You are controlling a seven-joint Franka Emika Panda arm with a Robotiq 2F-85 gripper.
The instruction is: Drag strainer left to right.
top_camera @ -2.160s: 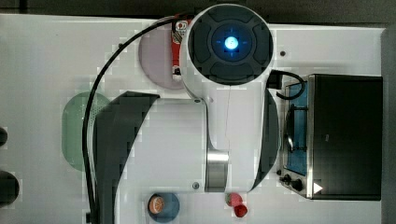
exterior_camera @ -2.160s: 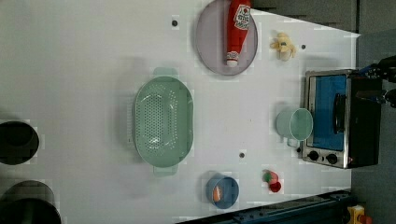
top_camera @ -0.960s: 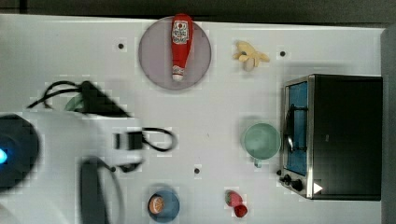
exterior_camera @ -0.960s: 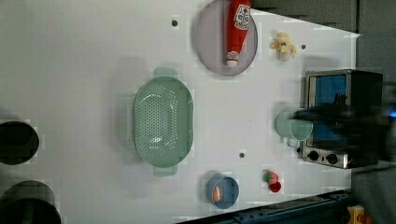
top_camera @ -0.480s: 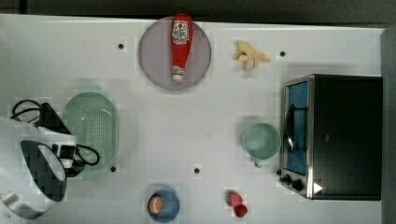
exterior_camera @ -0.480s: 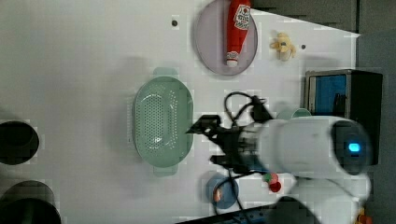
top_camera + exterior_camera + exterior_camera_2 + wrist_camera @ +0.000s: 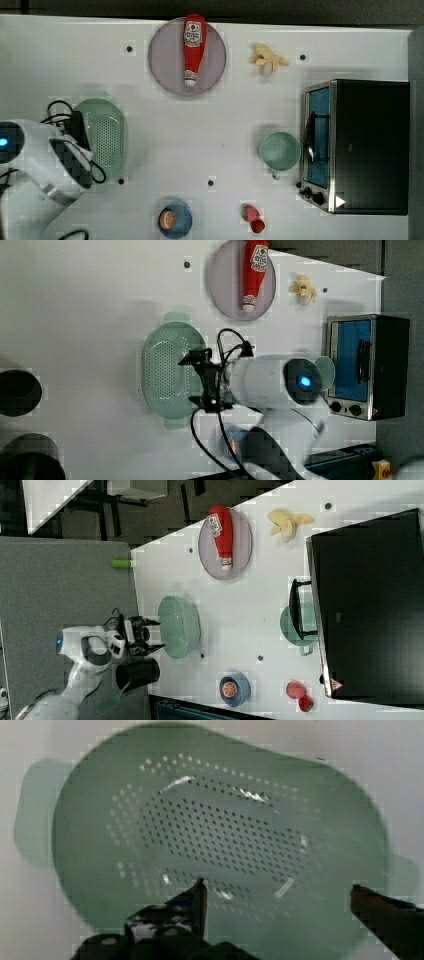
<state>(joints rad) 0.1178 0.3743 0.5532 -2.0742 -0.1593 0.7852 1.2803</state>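
Top view: you are watching the arm, which a moment ago was covering part of the strainer, now crowding its edge on the top view's left, the gripper overlapping the rim; the strainer itself is sitting where it sat in the earlier frame, at the top view's left, well apart from the green cup and the toaster oven. Left view: the gripper is hanging over the strainer bowl with its fingers spread wide and nothing between them; half a second back it was just beside the rim, so the approach is closing. Right view: the gripper is standing at the strainer's near wall, whether touching you cannot tell. Wrist view: the two fingertips are straddling a broad span of the perforated strainer floor, empty. Judgement: the reach is nearly finished, the drag not yet begun; next you are needing a descent to catch the rim or wall.
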